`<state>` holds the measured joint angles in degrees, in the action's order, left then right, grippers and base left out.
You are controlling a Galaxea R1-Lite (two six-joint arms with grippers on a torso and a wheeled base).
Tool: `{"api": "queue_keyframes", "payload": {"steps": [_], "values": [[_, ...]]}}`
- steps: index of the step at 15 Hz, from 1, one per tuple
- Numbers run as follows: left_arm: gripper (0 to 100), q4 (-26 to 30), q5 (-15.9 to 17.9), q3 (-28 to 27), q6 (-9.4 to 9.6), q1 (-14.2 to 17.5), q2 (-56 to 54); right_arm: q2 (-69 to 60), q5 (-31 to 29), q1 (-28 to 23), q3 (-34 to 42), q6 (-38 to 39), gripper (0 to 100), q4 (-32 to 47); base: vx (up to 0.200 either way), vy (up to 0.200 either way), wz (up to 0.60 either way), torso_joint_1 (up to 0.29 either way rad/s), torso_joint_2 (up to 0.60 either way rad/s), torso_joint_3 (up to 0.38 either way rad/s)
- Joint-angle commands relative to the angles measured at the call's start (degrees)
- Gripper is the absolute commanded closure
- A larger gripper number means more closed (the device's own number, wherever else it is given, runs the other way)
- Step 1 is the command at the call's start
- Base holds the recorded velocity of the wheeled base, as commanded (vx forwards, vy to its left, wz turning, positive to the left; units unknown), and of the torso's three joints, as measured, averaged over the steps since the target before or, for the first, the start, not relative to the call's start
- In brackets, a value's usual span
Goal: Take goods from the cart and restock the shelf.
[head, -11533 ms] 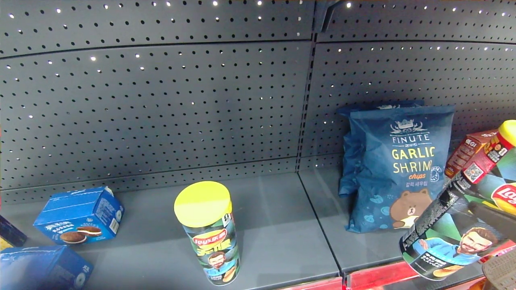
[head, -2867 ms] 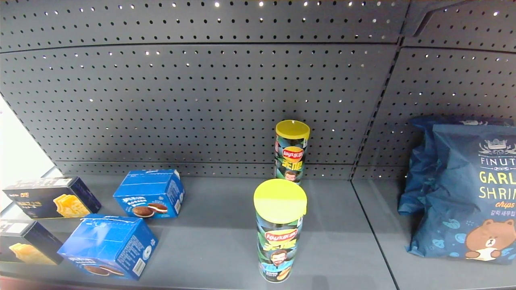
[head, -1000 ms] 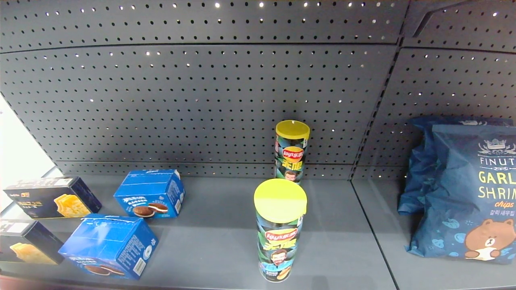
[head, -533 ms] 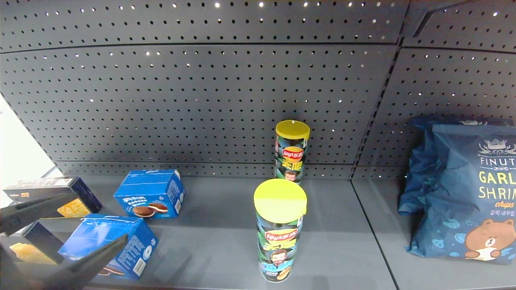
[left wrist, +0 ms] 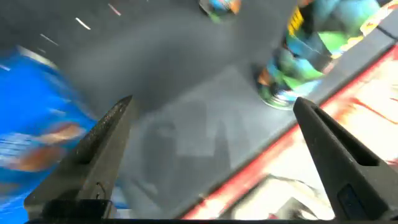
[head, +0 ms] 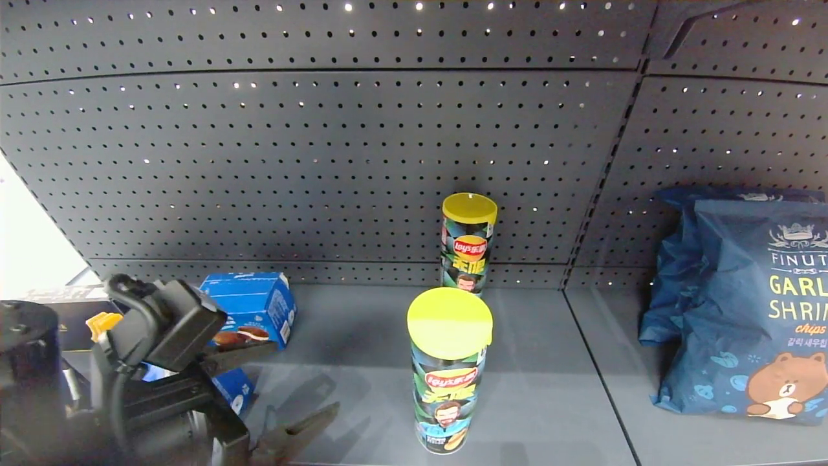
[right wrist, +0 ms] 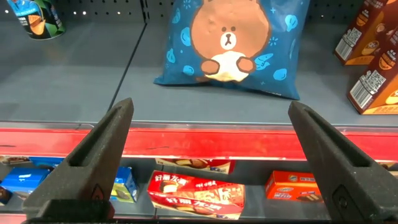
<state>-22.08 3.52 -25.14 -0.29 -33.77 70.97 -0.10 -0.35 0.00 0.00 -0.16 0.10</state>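
Two chip cans with yellow lids stand upright on the grey shelf (head: 550,388), one at the front (head: 449,369) and one against the back panel (head: 468,243). My left gripper (head: 304,378) is open and empty, low over the shelf's front left, to the left of the front can (left wrist: 292,68). Its arm covers part of the nearer blue cookie box (head: 233,391); the other blue cookie box (head: 252,304) lies behind it. My right gripper (right wrist: 210,104) is open and empty in front of the shelf edge, facing the blue bear chip bag (right wrist: 230,37).
Blue chip bags (head: 744,304) lean at the shelf's right. Red snack boxes (right wrist: 373,50) stand beyond them. A red price strip (right wrist: 205,143) runs along the shelf's front edge, with more packs (right wrist: 196,190) on the shelf below. Bare shelf lies between the boxes and cans.
My left arm has come up from the lower left and swung right over the blue boxes, still open. Since the earliest frame the camera has shifted, and a second can now stands at the back.
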Motion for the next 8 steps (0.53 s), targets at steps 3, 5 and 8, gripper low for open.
{"api": "queue_keyframes", "payload": {"steps": [3,5,8], "values": [[0,-0.8,-2.5,0.0,-3.22,-3.3,7.6,0.1,0.0,0.0,0.0,0.0,0,0.0,0.000,0.000,0.00,0.000,0.00,0.000],[0,-3.9,-3.4,0.1,-3.57,-2.9,10.9,0.1,0.0,0.0,0.0,0.0,0,0.0,0.000,0.000,0.00,0.000,0.00,0.000],[0,-6.4,-6.2,-0.1,-4.45,-2.9,14.3,0.1,0.0,0.0,0.0,0.0,0,0.0,0.000,0.000,0.00,0.000,0.00,0.000]]}}
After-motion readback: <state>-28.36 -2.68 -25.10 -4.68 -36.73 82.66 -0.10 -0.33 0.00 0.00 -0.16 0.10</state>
